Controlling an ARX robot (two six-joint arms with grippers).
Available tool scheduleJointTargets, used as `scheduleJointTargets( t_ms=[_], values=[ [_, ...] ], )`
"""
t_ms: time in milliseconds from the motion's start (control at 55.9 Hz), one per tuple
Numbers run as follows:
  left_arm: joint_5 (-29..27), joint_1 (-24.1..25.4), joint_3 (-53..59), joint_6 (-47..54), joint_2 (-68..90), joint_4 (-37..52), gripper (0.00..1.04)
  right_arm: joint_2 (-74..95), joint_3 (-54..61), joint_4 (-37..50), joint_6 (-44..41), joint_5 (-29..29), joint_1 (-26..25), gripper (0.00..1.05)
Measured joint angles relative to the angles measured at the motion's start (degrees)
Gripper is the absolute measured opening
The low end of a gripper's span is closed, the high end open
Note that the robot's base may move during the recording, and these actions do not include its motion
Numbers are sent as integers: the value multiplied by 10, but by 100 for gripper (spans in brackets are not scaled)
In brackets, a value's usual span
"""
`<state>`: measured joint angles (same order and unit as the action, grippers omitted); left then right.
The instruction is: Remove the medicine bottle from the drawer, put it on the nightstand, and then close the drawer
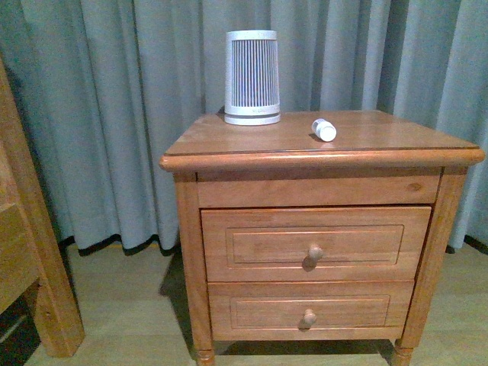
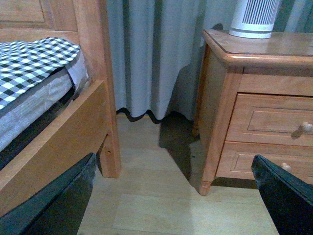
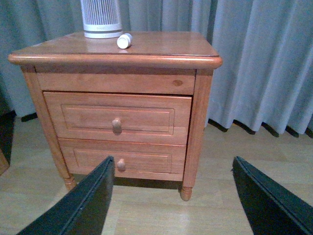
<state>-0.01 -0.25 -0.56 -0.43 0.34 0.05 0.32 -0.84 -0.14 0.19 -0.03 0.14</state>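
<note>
On top of the nightstand: the medicine bottle (image 1: 324, 130) lies on its side on my nightstand (image 1: 252, 141), toward the front of the top, its white cap end turned toward me.
Beside the bottle: a white ribbed appliance (image 1: 252, 77) stands upright near the back edge, close to the bottle but not touching it.
Drawer: the drawer (image 1: 316, 244) sits flush with the cabinet front, closed, its round knob (image 1: 315, 252) in the middle of the recessed panel.
Lower drawer: the shorter lower drawer (image 1: 311, 310) is also flush, with its own knob.
My left pincer: my left gripper (image 2: 176, 196) is held well back, in front of the gap (image 2: 161, 196) between the bed frame (image 2: 63, 132) and the nightstand's side, fingers (image 2: 54, 205) spread wide apart, nothing between them.
My right pincer: my right gripper (image 3: 173, 196) faces the nightstand's front from well back, fingers (image 3: 78, 205) spread wide, nothing held, touching neither drawer.
Front view of my arms: neither arm shows there.
Bed: a black-and-white checked cover (image 2: 34, 61) lies over the mattress inside the wooden frame.
Behind: a grey-blue curtain (image 1: 114, 99) hangs to the floor behind the nightstand.
</note>
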Motion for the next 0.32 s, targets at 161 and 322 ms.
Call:
scheduleJointTargets(
  t_ms=[161, 322],
  values=[
    [0, 0, 0, 0, 0, 0, 98, 0, 0, 0, 0, 0, 0, 99],
    [0, 0, 0, 0, 0, 0, 98, 0, 0, 0, 0, 0, 0, 98]
  ],
)
